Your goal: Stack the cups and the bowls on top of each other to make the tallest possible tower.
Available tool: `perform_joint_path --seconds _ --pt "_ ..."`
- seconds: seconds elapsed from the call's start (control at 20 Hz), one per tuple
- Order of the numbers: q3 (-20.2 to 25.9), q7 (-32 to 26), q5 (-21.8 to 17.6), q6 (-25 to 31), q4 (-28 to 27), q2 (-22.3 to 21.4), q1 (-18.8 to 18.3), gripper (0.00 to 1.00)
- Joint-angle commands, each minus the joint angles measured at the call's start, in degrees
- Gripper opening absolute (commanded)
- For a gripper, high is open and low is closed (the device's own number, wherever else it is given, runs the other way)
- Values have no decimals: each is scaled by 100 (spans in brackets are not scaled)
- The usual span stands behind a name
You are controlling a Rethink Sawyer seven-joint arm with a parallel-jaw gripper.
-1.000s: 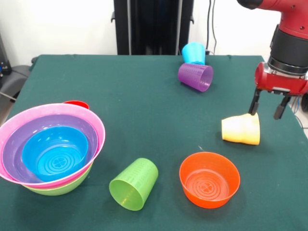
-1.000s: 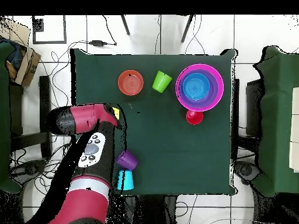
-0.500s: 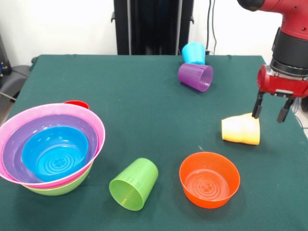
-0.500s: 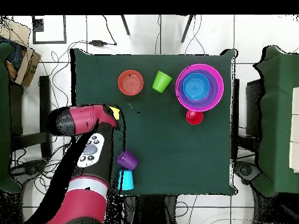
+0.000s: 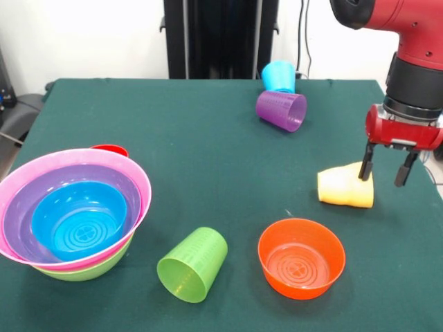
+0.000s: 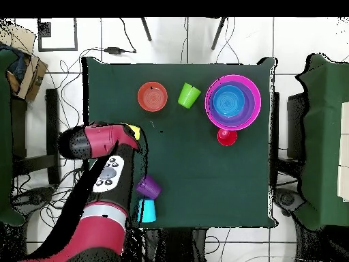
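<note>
**Tower stock: nested bowls at eight o'clock, cups scattered**

At three o'clock of the front view, the gripper hangs with its fingers spread and nothing between them, one tip in front of the wide end of the pale yellow cup, which lies on its side. Judged purpose: lining up to take this cup.

- Tower, eight o'clock: lime green bowl lowest, then pink bowl, purple bowl, blue bowl innermost. Widest is the pink one, second from the bottom.
- Orange bowl, five o'clock: upright, apart.
- Lime green cup, six o'clock: on its side, mouth toward the camera.
- Purple cup and light blue cup, one o'clock: toppled, touching.
- Red item: only a rim shows behind the pile.

View differences: overhead reveals the red item as a whole round piece beside the pile, but the arm covers the gripper and most of the yellow cup. Front view alone shows the spread fingers.
</note>
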Motion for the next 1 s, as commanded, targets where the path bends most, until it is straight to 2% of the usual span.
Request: perform_joint_path --seconds 0.05,1.0 --pt "262 1195 166 -260 402 378 118 100" --pt "197 972 134 -287 727 195 129 100"
